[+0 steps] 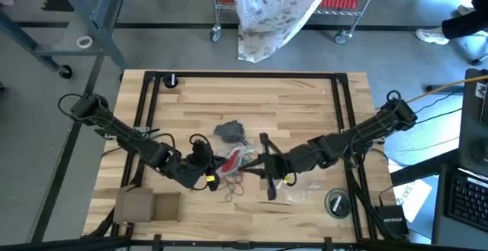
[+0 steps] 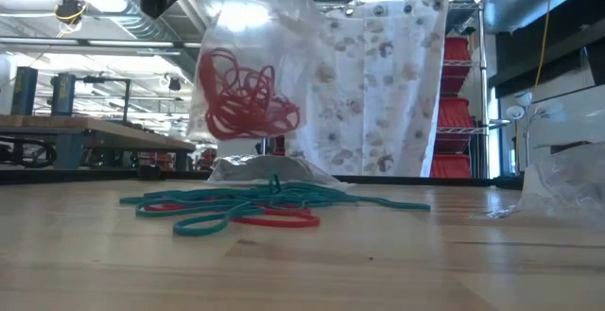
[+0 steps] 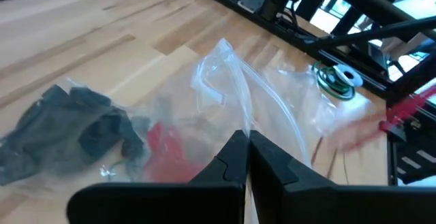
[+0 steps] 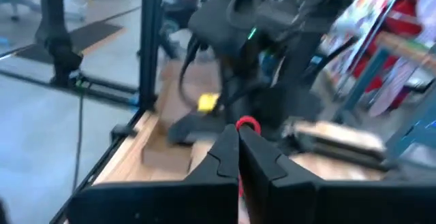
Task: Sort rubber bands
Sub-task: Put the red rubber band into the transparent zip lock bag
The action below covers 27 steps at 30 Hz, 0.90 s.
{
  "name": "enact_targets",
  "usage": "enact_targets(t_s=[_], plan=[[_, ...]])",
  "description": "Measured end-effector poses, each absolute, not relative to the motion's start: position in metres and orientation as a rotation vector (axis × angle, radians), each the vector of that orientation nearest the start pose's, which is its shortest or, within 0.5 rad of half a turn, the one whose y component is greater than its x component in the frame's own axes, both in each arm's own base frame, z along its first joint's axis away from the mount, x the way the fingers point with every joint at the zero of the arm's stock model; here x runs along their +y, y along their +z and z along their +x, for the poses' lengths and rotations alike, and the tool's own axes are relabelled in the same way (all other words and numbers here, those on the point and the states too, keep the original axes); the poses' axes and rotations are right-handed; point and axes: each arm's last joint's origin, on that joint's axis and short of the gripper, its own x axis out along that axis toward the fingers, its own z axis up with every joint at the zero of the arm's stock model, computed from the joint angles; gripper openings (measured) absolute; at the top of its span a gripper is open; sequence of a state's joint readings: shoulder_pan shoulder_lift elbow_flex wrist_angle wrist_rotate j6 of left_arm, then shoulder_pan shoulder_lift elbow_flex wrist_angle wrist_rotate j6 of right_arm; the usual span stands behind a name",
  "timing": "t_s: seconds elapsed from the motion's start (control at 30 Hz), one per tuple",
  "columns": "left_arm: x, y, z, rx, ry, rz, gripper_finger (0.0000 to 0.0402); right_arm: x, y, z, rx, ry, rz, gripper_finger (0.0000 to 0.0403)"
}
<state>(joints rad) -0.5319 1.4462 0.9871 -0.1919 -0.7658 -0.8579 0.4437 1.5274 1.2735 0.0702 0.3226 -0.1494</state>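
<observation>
A clear plastic bag [image 2: 250,75] with several red rubber bands [image 2: 241,98] inside is held up over the table's middle by my left gripper [image 3: 245,142], which is shut on its plastic. My right gripper [image 4: 238,134] is shut, with a red rubber band [image 4: 247,123] at its tips; it stands raised beside the bag [image 1: 238,159]. Loose teal and red bands [image 2: 255,207] lie in a tangle on the wood nearer the front. A second bag with dark bands [image 3: 68,122] lies flat on the table just beyond. My left gripper pinches a crumpled fold of the clear bag's plastic [image 3: 235,118] between its two fingers. It comes slanting down from the table's left. The bag's filled part with the red bands [image 3: 163,149] hangs below the hold. My right gripper pinches a red rubber band between its fingertips, a small loop [image 4: 247,123] standing out above them. The fingers point nearly level toward the table's left. The band is lifted clear of the table.
An empty clear bag [image 1: 305,190] and a round green-rimmed thing [image 1: 335,202] lie at the front right. A flat cardboard box [image 1: 145,205] sits at the front left. The black frame [image 1: 252,75] runs along the table's edges.
</observation>
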Motion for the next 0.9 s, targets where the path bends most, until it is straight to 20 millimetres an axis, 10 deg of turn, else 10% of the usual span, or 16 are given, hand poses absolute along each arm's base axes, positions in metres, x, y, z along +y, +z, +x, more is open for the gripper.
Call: enact_targets(t_s=[0.9], plan=[[-0.137, 0.259, 0.274, 0.346, 0.418, -0.517, 0.0001, 0.118, 0.33, 0.35, 0.269, 0.17, -0.283, 0.0001]])
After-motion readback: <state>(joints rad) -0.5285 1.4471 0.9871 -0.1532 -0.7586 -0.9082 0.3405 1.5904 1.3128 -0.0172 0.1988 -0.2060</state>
